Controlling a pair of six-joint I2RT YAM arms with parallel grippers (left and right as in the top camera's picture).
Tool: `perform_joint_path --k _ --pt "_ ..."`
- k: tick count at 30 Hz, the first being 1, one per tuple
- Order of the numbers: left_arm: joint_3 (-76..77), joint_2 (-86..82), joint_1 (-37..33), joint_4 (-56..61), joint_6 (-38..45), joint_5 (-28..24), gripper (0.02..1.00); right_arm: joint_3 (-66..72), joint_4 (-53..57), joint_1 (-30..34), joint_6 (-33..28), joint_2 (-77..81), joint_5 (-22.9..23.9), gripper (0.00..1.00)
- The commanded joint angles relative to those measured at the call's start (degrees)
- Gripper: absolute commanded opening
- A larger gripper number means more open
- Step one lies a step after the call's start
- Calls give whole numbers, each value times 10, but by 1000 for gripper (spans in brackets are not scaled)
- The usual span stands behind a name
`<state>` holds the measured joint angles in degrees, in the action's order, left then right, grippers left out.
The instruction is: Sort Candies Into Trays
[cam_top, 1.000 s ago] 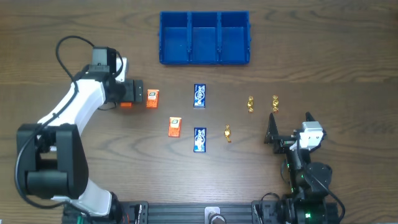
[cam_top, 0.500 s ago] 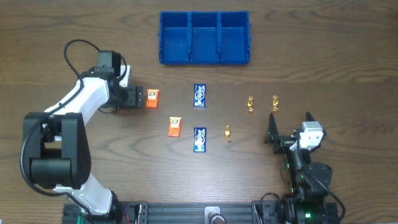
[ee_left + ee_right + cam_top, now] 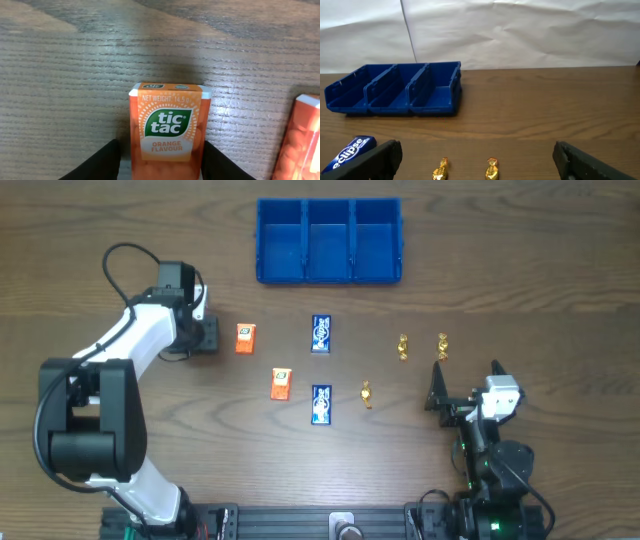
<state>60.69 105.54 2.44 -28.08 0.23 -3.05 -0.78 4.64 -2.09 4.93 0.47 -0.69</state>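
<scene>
Top view: the left end effector [image 3: 214,335] sits at 9 o'clock on the counter [image 3: 520,270]. An orange candy box [image 3: 245,338] lies directly at its 3 o'clock. The blue tray [image 3: 329,240] stands at 12 o'clock. The right end effector [image 3: 438,386] is at 4 o'clock, touching nothing.

Left wrist view: the left end effector [image 3: 161,147] is parted and straddles the near end of the orange candy box [image 3: 169,125], which lies flat. Contact cannot be confirmed.

Right wrist view: the right end effector [image 3: 477,149] is spread wide and holds nothing. Two gold candies [image 3: 440,169] lie just ahead.

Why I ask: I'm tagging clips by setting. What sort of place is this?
Probably a robot lab bench: a wooden table with a blue three-bin tray, laid-out candies, and a white sheet backdrop.
</scene>
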Motion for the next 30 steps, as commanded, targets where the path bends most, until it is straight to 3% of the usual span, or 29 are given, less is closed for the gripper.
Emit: perform_joint_path --k 1,2,7,14,18,26,27,30 --pt "8 13 3 2 -6 3 358 3 1 -1 -5 -3 -3 998" --pt "8 13 3 7 -6 0 316 3 1 -1 -5 -3 -3 998" --pt "75 1 11 -24 -45 -6 290 3 1 -1 -5 -3 -3 998" --pt "496 62 150 -138 -132 112 308 3 1 -1 -5 -3 -3 998" --pt "633 181 186 -166 -152 109 308 3 1 -1 -5 -3 -3 998" --pt "642 271 189 -162 -166 80 332 3 1 -1 -5 -3 -3 998" --pt "642 271 189 -162 -166 80 375 3 1 -1 -5 -3 -3 998" --pt "642 259 185 -164 -166 79 755 3 1 -1 -5 -3 -3 998"
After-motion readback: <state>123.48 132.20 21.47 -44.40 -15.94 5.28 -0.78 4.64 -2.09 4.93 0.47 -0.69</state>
